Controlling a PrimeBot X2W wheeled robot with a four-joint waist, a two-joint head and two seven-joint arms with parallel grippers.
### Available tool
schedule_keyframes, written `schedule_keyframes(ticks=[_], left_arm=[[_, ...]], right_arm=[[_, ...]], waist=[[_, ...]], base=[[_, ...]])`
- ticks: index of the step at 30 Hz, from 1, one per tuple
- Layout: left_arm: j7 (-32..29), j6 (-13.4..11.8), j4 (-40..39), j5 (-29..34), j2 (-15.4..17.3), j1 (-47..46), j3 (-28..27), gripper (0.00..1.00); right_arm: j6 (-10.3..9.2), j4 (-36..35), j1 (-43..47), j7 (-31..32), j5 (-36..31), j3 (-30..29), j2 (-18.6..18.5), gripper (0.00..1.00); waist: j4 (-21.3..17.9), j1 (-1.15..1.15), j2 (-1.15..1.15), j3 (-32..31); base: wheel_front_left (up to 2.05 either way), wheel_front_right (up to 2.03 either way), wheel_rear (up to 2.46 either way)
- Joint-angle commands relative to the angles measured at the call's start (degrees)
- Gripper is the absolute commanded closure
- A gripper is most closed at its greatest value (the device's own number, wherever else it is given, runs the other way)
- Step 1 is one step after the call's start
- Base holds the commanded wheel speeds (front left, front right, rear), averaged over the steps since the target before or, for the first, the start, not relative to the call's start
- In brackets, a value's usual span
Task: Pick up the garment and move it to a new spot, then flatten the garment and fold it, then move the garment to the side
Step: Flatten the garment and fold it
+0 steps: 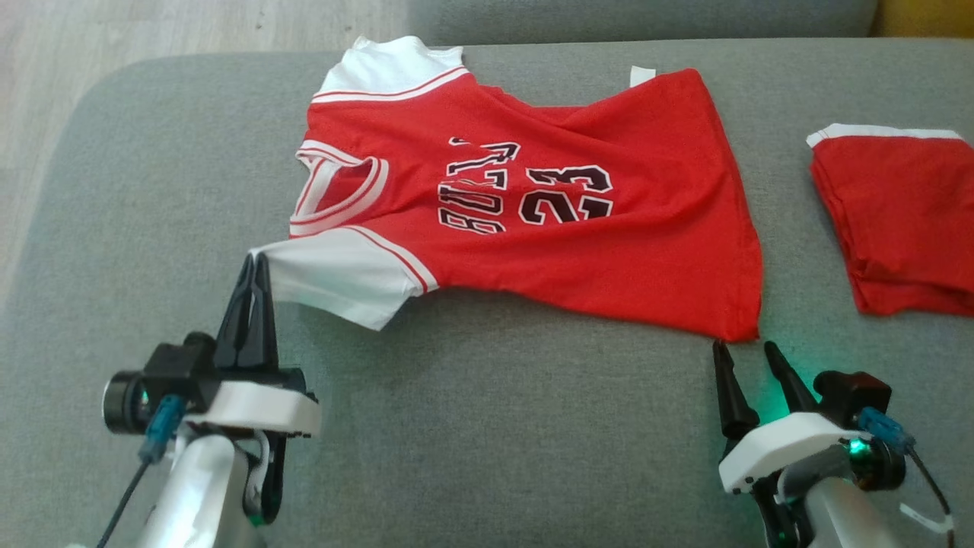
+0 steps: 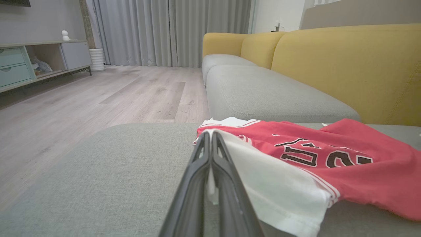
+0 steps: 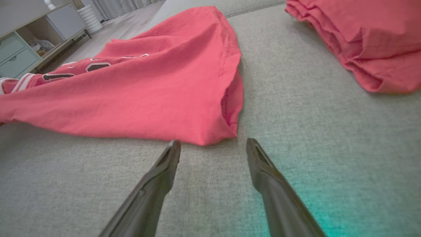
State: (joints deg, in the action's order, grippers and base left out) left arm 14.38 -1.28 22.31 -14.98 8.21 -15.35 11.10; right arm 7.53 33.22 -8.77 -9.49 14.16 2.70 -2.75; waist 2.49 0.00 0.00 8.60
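Head view is where the trainer starts: "The jersey (image 1: 578,228) lies spread on the grey sofa cushion (image 1: 487,441), collar to the robot's left, hem to its right, wrinkled along its far side. The left claw (image 1: 255,262) is pinched tight on the outer edge of the near white sleeve (image 1: 342,278)."

Apprentice: "And the right claw (image 1: 746,348)?"

Trainer: "Spread wide, holding nothing, its tips just short of the near hem corner (image 1: 742,323). By the look of it the robot is setting up to flatten, so that corner wants gripping next."

Apprentice: "How should it go in?"

Trainer: "Low and straight ahead, one finger skimming the cushion under the cloth and one above. The right wrist view shows the hem gaping there, so it should take both layers, not the top one alone. Then the two claws can draw apart along the near edge until the cloth is taut, no further. The left claw has only a thin bite of sleeve and could slip."

Apprentice: "Anything to avoid?"

Trainer: "The folded red garment (image 1: 905,228) lies to the right, apart from the jersey. The pull should stop short of it."
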Motion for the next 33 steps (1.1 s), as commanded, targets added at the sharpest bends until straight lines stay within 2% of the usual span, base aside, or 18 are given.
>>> schedule_keyframes(ticks=[1, 17, 18, 20, 21, 28, 33], left_arm=[[0.6, 0.2, -2.7, 0.5, 0.8, -0.8, -1.6, 1.00], [0.6, 0.7, -5.1, 0.7, 1.1, -0.1, -0.2, 1.00], [0.5, 0.6, -5.2, 0.7, 1.1, -0.2, -0.1, 1.00], [0.5, 0.6, -5.2, 0.6, 1.1, -0.3, -0.1, 1.00], [0.5, 0.5, -5.2, 0.5, 1.2, -0.2, -0.1, 1.00], [0.5, 0.3, -5.8, -0.5, 1.7, 0.4, -0.8, 1.00], [0.5, 1.2, -7.8, -1.9, 2.3, 0.6, -1.4, 1.00]], right_arm=[[-0.04, -0.1, -2.1, -0.5, 0.4, 0.9, -0.1, 0.00], [-0.04, 11.4, -8.2, -3.1, 3.6, 2.0, -0.1, 0.00], [-0.04, 12.1, -8.5, -3.1, 3.8, 2.4, -0.1, 0.18], [-0.04, 13.3, -9.1, -3.3, 4.1, 3.1, -0.1, 0.92], [-0.04, 13.7, -9.4, -3.5, 4.2, 3.6, -0.1, 1.00], [-0.04, 12.3, -10.5, -5.1, 6.3, 5.7, -0.1, 1.00], [-0.04, 6.3, -10.4, -5.5, 6.5, 5.9, -0.1, 1.00]], waist=[[0.3, 0.00, 0.00, -0.1], [1.0, 0.00, 0.00, 0.5], [1.0, 0.00, 0.00, 0.5], [0.8, 0.00, 0.00, 0.4], [0.7, 0.00, 0.00, 0.3], [-0.5, 0.00, 0.00, -1.5], [-1.5, 0.00, 0.00, -4.1]], base=[[0.00, 0.00, 0.00], [0.00, 0.00, 0.00], [0.00, 0.00, 0.00], [0.00, 0.00, 0.00], [0.00, 0.00, 0.00], [0.00, 0.00, 0.00], [0.00, 0.00, 0.00]])
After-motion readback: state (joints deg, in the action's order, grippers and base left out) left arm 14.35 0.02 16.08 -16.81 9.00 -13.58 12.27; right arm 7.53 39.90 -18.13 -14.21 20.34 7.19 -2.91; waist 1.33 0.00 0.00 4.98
